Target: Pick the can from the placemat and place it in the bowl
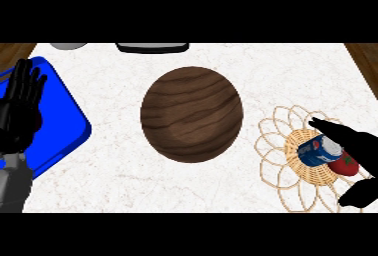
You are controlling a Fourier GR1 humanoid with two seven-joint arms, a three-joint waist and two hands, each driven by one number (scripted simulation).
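Note:
A blue, white and red can lies tilted on the woven wicker placemat at the right of the counter. My right hand reaches in from the right edge, its fingers and thumb still open at the can, part of which it hides. The dark wooden bowl sits in the middle of the counter, left of the placemat, with nothing in it. At the left edge my left hand rests open with its fingers up, above a blue tray.
A blue tray lies at the left edge of the marble counter. A grey round object and a dark-rimmed white object sit at the far edge. Wooden surface shows at both far corners.

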